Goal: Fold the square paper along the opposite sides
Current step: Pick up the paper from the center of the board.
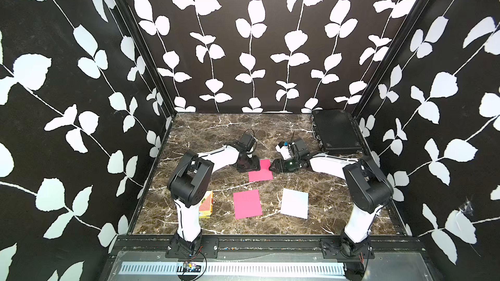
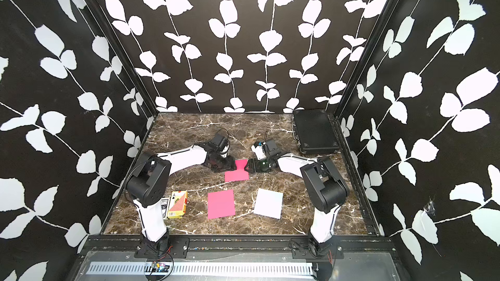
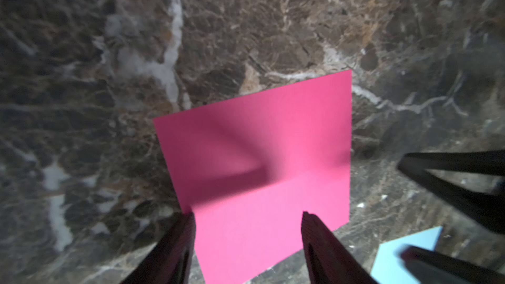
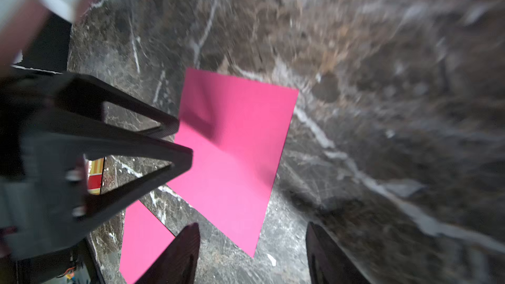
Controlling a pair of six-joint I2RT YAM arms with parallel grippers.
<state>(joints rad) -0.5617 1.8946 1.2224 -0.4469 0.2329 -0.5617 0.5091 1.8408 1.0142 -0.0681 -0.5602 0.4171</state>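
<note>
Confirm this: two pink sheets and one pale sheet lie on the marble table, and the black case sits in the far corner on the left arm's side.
One error: the black case sits in the far corner on the side of the right arm, as both top views show. The far pink sheet, the near pink sheet and the pale sheet do lie on the marble table.
</note>
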